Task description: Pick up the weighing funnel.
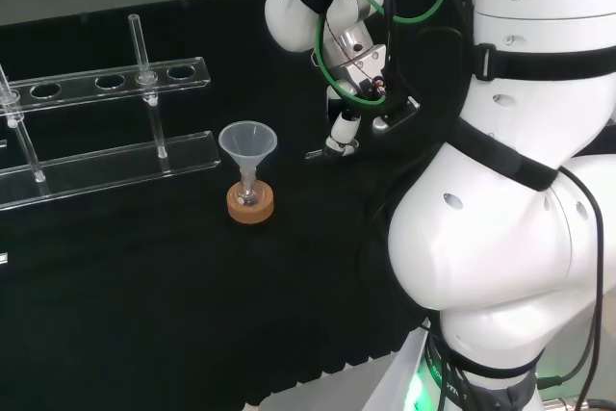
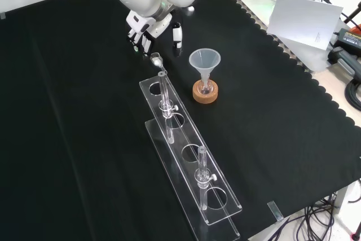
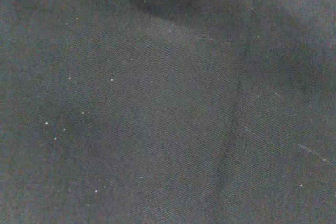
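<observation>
— Where's the hand (image 2: 144,31) now?

— Low over the black cloth (image 3: 157,129) and open: fingers pointing down, thumb spread wide, nothing between them. The weighing funnel (image 2: 155,57) lies just beside the fingertips, on the side toward the clear rack (image 2: 192,165) in the front view. I'd say I'm at the approach, with the grasp not yet made.

— And next?

— I set the fingers astride it and pinch. It's small, clear and glossy, probably slippery on that fine weave. The cone-shaped funnel (image 2: 203,59) on its cork ring (image 2: 205,95) stands apart.
</observation>
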